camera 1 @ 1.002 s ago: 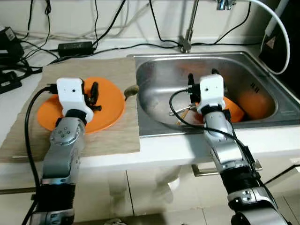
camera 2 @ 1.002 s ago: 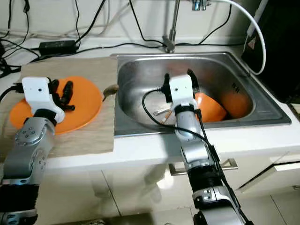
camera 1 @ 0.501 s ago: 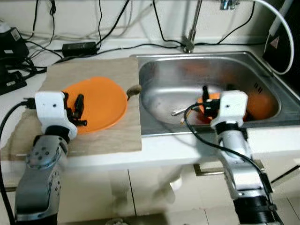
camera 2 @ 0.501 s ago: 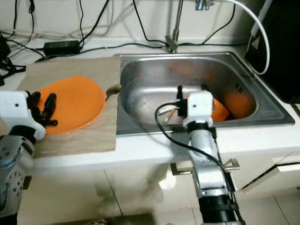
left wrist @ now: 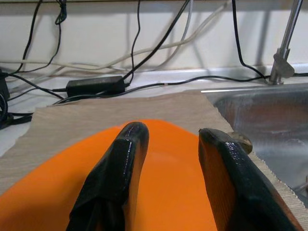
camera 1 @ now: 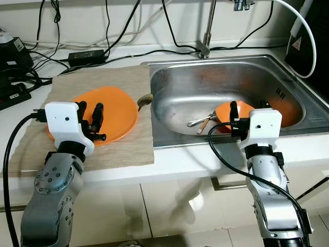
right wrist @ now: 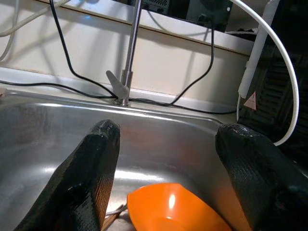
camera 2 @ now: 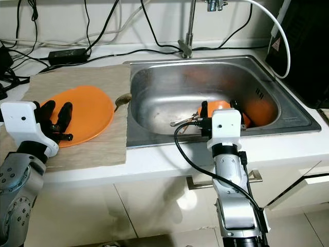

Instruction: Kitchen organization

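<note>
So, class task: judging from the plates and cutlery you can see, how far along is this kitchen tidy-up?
Done: one orange plate lies on the mat beside the sink. In hand: nothing; the left gripper hovers open over that plate, and the right gripper hangs open at the sink's front edge. Left: an orange dish and cutlery lie in the basin, and a spoon rests on the mat's edge.

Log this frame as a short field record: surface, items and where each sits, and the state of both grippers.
surface: counter with beige mat beside steel sink
plate: orange plate on the mat
spoon: spoon at the mat's edge by the sink
sink contents: orange bowl, cutlery
left gripper: left gripper over the plate, jaws open, empty
right gripper: right gripper at the sink's front, over the bowl, jaws open, empty
</note>
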